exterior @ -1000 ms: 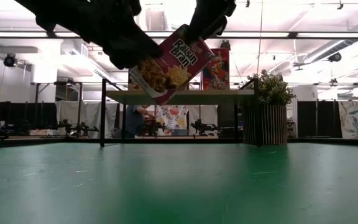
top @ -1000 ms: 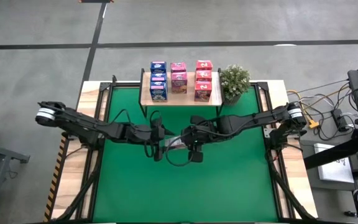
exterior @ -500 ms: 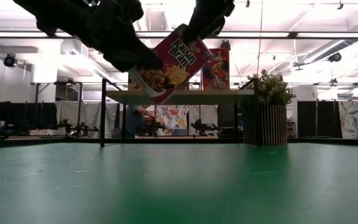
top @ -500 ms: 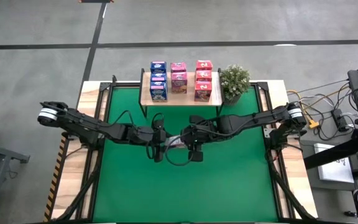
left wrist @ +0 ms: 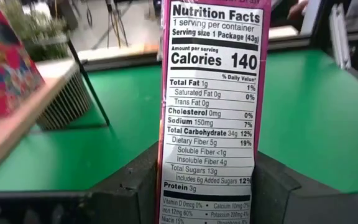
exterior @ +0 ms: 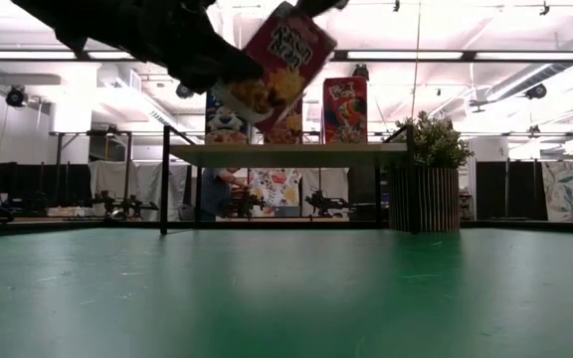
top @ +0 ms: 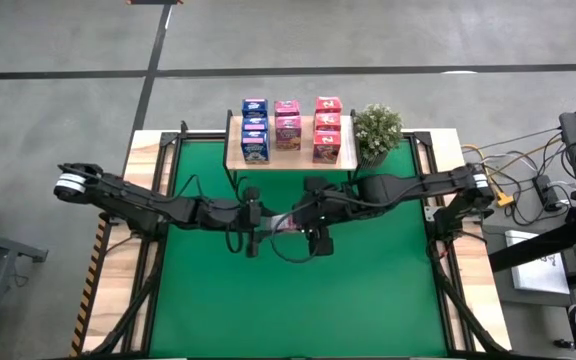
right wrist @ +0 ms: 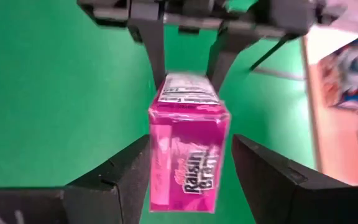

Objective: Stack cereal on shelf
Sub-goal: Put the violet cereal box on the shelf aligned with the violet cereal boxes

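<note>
A pink Raisin Bran cereal box (exterior: pixel 285 62) hangs tilted in the air between my two grippers, above the green mat and in front of the shelf. My left gripper (top: pixel 266 220) is shut on its lower end. My right gripper (top: pixel 300 220) is open around its upper end, mostly above the low view's top edge. The shelf (top: pixel 293 158) is a light wooden board on black legs at the mat's far edge. Several blue, pink and red cereal boxes (top: pixel 288 125) stand on it in three rows. In the low view the shelf (exterior: pixel 296 155) shows behind the held box. My left gripper pinches the box's lower end (left wrist: pixel 207 186) between its two fingers (right wrist: pixel 156 56), one on each broad face; the narrow nutrition panel faces its camera. It comes from the table's left. The box is clear of the mat, tilted. My right gripper has its two fingers open around the box's upper end (right wrist: pixel 188 180), one beside each broad face. It comes from the table's right, slanting down. The box hangs tilted, clear of the mat.
A small potted plant (top: pixel 376 133) stands just right of the shelf, and shows in the low view (exterior: pixel 428 184) too. Cables and equipment (top: pixel 543 190) lie beyond the table's right edge. The green mat (top: pixel 368 290) lies open on the near side.
The right gripper has gone up and opened around the Raisin Bran box, held now by the left gripper. The box stands higher above the mat than before and stays tilted. The right gripper has risen almost out of the low view.
</note>
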Robot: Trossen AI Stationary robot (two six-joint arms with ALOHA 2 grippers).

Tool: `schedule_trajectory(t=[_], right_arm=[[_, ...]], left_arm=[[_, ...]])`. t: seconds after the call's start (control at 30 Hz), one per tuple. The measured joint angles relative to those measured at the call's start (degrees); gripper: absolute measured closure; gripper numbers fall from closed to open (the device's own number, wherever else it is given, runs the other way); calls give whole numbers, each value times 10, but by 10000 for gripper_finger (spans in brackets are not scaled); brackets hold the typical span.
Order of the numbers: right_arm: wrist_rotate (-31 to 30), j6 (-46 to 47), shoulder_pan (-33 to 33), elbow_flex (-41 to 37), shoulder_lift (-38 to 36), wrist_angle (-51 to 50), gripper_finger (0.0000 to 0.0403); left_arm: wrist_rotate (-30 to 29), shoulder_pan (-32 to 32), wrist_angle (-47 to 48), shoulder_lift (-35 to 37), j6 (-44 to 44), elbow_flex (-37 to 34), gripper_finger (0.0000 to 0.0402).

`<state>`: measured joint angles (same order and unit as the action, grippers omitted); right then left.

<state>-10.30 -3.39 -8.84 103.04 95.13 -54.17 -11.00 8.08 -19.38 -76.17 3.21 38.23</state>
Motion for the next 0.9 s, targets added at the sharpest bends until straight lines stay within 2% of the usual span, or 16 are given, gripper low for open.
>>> schedule_trajectory(t=[0.3, 0.73, 0.9], right_arm=[[-2, -29, 0, 26, -24, 6, 193], [-4, -42, 0, 8, -20, 72, 193], [-30, -49, 0, 8, -20, 80, 193]], left_arm=[[0, 0, -150, 45, 19, -80, 240], [0, 0, -188, 60, 25, -93, 240], [0, 0, -191, 59, 25, -91, 240]])
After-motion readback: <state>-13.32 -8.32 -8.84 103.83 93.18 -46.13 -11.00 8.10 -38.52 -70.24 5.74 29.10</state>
